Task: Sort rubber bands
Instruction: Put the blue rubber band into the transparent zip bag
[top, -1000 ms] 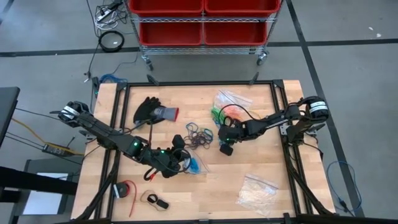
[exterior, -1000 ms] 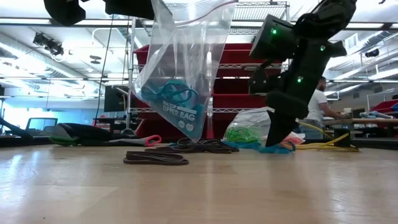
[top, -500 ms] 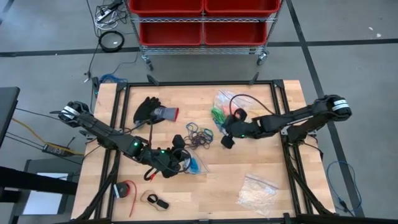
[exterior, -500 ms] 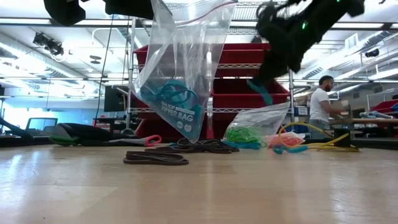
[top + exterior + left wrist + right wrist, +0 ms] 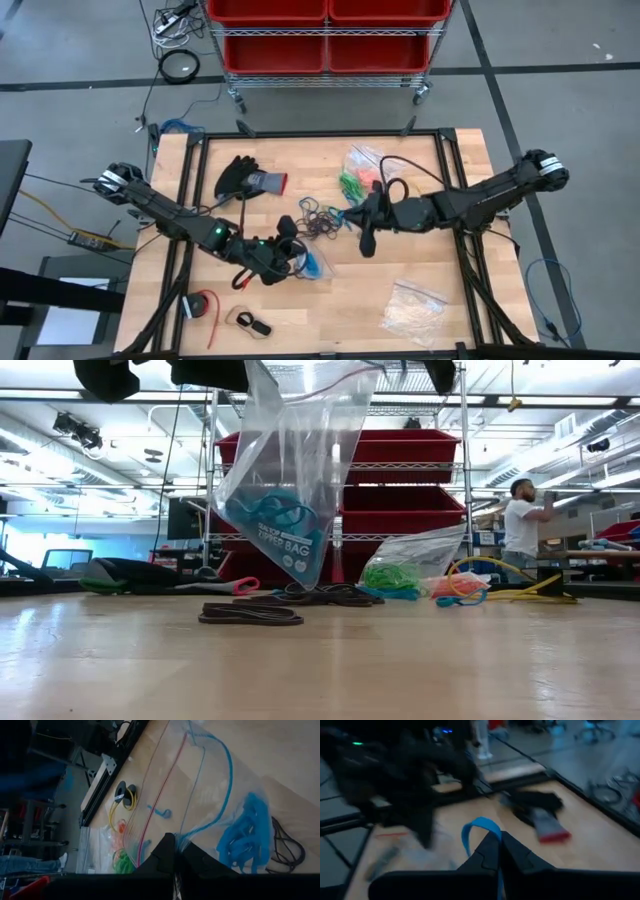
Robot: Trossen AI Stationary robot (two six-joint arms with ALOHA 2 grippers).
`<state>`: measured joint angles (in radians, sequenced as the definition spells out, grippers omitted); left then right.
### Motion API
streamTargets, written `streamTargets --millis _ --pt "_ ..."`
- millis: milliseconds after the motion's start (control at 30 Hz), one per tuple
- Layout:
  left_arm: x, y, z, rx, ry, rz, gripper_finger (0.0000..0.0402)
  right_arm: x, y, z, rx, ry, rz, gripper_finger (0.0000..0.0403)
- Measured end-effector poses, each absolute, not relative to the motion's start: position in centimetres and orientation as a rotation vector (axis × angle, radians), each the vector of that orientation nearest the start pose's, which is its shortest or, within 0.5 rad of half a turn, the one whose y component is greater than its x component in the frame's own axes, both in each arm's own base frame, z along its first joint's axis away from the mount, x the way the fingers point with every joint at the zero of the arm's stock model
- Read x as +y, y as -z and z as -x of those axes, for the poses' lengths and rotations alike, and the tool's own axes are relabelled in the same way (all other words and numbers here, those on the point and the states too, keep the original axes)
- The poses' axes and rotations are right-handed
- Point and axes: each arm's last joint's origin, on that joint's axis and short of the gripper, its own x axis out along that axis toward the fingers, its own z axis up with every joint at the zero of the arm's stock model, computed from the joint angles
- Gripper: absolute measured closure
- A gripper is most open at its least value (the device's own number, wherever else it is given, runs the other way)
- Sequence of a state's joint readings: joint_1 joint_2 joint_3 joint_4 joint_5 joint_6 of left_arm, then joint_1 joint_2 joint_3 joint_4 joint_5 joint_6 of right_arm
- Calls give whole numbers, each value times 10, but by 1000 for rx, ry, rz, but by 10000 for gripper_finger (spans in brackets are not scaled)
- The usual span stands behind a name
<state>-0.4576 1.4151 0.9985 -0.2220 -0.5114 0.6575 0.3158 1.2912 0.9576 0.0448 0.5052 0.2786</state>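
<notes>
Bands: blue band [image 5: 479, 831] pinched in my right hand [image 5: 349, 214], lifted above mid-table, near dark pile [image 5: 320, 220] of loose loops on table [image 5: 420, 260]. Left hand [image 5: 293, 256] clenched on rim of clear bag [image 5: 290, 480], holding it hanging, mouth up, so I judge it ready to receive blue ones; blue bands [image 5: 283, 513] already inside. Second bag [image 5: 362, 172] with green and orange bands lies at far side, well apart, I guess to keep colours separate. Glove [image 5: 245, 180] unused.
</notes>
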Motion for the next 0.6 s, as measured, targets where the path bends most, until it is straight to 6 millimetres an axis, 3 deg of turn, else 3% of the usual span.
streamTargets --millis 200,267,400,600 --pt "-114 -265 -280 581 117 -930 389 115 -348 -306 169 142 -42 403" --pt "-112 -265 -281 586 108 -927 389 124 -354 -318 195 129 -5 403" --pt "-106 -265 -283 594 91 -921 389 135 -350 -342 283 133 39 403" --pt "-103 -268 -287 557 63 -898 389 139 -323 -364 418 180 106 403"
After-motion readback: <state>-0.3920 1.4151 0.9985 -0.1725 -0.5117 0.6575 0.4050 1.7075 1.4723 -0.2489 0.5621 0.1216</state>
